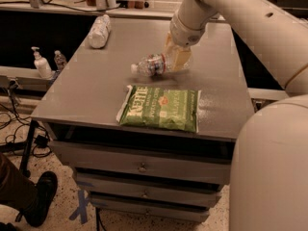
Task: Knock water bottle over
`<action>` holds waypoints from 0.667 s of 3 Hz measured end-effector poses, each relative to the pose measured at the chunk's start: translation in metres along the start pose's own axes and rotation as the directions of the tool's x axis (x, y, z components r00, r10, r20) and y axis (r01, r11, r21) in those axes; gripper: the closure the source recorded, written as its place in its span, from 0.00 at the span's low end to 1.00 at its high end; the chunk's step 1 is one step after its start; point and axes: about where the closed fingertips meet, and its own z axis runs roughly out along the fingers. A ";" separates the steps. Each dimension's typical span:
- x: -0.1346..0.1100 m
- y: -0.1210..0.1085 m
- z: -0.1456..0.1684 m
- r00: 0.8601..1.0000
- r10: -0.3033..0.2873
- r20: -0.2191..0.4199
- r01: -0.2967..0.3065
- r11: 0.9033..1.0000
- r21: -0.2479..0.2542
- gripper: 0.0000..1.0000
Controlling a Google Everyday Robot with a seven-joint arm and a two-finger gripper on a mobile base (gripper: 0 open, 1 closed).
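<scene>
Hanging over the middle of the counter (91, 88), a little toward its far edge, the pincer (176, 57) sits at the base end of the water bottle (151, 65). It grips the bottle.

The bottle lies on its side or close to it, with its white cap (134, 69) pointing toward the left edge, so the knock-over looks as good as done.

The risk I see is rolling. A round bottle let go with any push could run toward the near edge, where only the green chip bag (161, 109) just beside it would stop it. A hard sweep might shove that bag off the near edge.

As the bottle is clamped, pulling away would lift it again. The white roll (99, 31) at the far left corner is well apart and safe.
</scene>
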 end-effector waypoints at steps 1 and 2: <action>-0.003 -0.003 0.013 0.999 -0.003 -0.033 0.003 1.000 -0.003 0.84; -0.004 -0.003 0.012 0.999 -0.003 -0.033 0.003 1.000 -0.003 0.61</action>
